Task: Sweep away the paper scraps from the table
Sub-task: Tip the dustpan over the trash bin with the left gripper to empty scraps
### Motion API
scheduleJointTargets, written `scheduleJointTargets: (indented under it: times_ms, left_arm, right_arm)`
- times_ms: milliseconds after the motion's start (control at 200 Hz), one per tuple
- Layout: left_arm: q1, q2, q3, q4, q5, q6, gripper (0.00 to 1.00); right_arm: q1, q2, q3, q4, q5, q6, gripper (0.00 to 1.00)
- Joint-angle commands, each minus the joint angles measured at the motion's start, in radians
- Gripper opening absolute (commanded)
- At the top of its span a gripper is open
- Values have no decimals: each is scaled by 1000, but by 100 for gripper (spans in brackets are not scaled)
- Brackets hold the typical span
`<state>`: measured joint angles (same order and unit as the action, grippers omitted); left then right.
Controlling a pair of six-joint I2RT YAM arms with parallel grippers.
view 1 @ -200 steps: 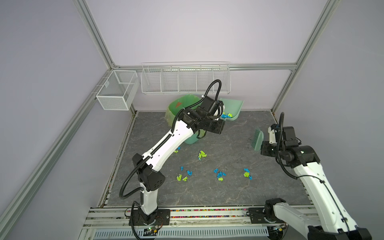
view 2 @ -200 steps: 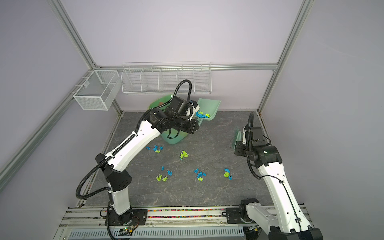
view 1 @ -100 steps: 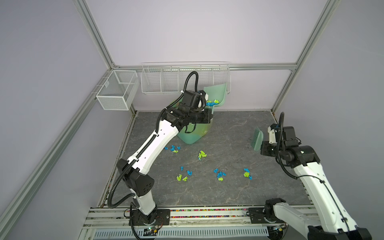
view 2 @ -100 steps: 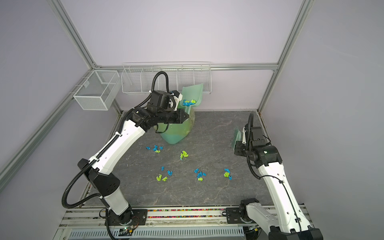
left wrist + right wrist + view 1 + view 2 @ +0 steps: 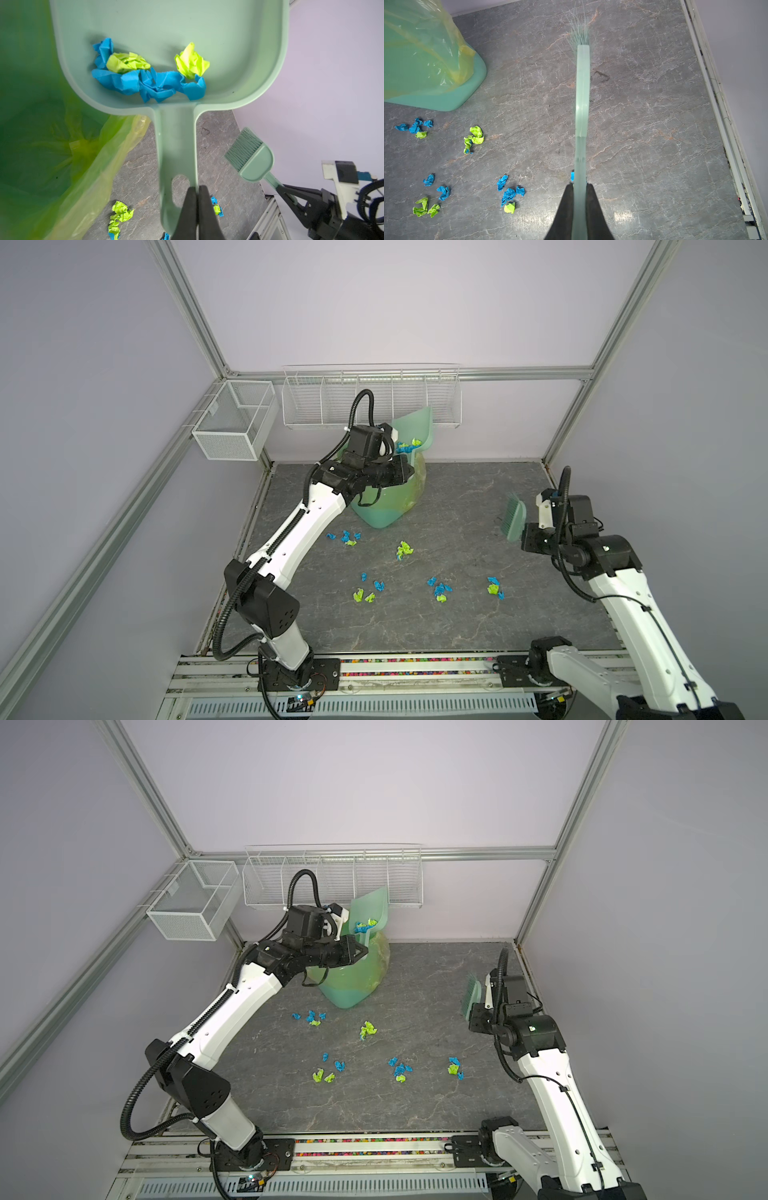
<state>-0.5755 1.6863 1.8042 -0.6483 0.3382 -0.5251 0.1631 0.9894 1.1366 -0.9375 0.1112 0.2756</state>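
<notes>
My left gripper (image 5: 197, 188) is shut on the handle of a pale green dustpan (image 5: 166, 27). The dustpan (image 5: 419, 429) hangs above the far edge of a green bin (image 5: 390, 506), open end tipped up. Several blue and lime paper scraps (image 5: 149, 81) lie bunched at its handle end. More paper scraps (image 5: 403, 549) are scattered in small clusters over the middle of the table (image 5: 457, 614). At the right, my right gripper (image 5: 580, 185) is shut on a green brush (image 5: 582, 87), bristles pointing away, above bare table. The brush (image 5: 471, 994) shows in both top views.
The bin (image 5: 425, 62) is lined with a yellow-green plastic bag and stands at the back of the table. A long wire rack (image 5: 370, 400) hangs on the back frame and a small wire basket (image 5: 232, 427) on the left frame. Aluminium rails edge the table.
My left arm has swung the dustpan leftward and upward, from right of the bin to above it, tipping its open end up. The scraps stay inside. The right arm has not moved.
</notes>
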Motion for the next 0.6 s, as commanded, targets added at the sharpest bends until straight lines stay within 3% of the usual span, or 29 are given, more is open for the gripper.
scheduleJointTargets:
  times_ms: [0, 295, 600]
  left_arm:
    - [28, -39, -37, 115, 54, -65, 0]
    - [64, -89, -142, 251, 87, -160, 0]
    - [154, -101, -333, 607, 280, -405, 0]
  right_arm:
    - [-5, -25, -9, 16, 1, -22, 7]
    - [-5, -21, -7, 15, -3, -29, 7]
    - [-5, -26, -5, 14, -7, -29, 7]
